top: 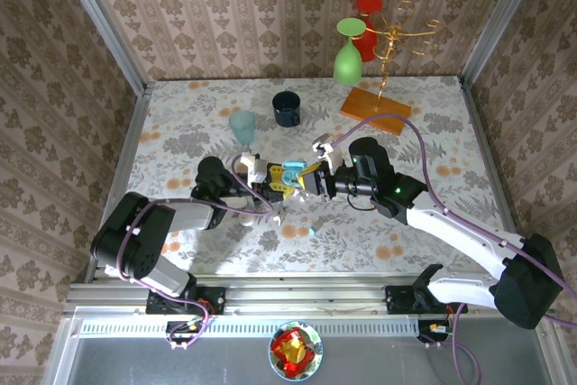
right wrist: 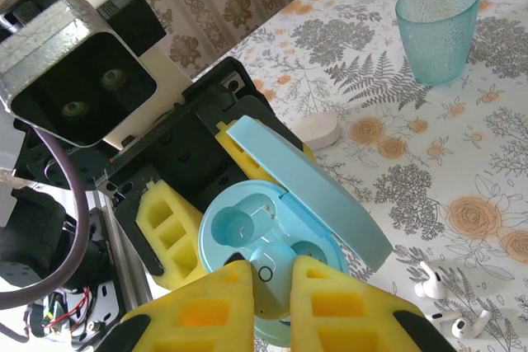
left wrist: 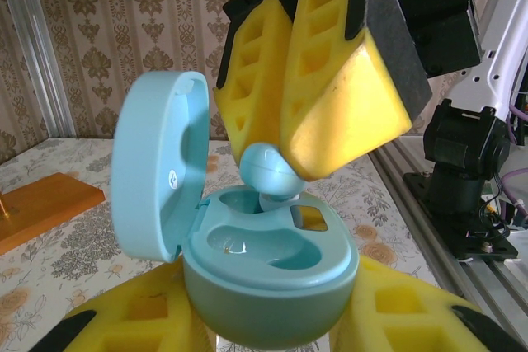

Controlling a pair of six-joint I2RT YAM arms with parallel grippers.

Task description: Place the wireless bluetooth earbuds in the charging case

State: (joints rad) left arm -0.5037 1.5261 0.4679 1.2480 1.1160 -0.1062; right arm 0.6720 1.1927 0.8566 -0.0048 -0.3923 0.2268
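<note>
Near the middle of the counter (top: pixel 180 132): open pale-blue charging case (left wrist: pixel 272 286), clenched at its base by the left jaws, one yellow pad (left wrist: pixel 124 319) on either side. Hinged lid (left wrist: pixel 153 175) swung up and roughly upright. Two moulded wells in the base, the one nearer the left wrist bare.

Clamped in the right jaws: pale-blue earbud (left wrist: pixel 268 166), rounded end up, lower end at the mouth of the well farther from the left wrist. Right pads (left wrist: pixel 330 96) angled down onto it from above, nearly together.

Left arm (top: pixel 180 215): folded low over the counter from its base at the near left corner, wrist turned toward the right side. Right arm (top: pixel 451 223): stretched in from the near right corner, forearm slanting leftward, wrist (top: pixel 365 169) beside the case, right jaws meeting the left jaws almost head-on over the case.

Loose on the counter near the case: three white earbuds (right wrist: pixel 433 280), two of them close together. Beyond the lid in the right wrist view: white pebble-shaped case (right wrist: pixel 318 129).

Toward the back edge: teal cup (top: pixel 242 125) and dark mug (top: pixel 287 108). Toward the back right corner: orange-based rack (top: pixel 374 104) with a green glass (top: pixel 348 56) and a red glass (top: pixel 365 11) hung upside down.
</note>
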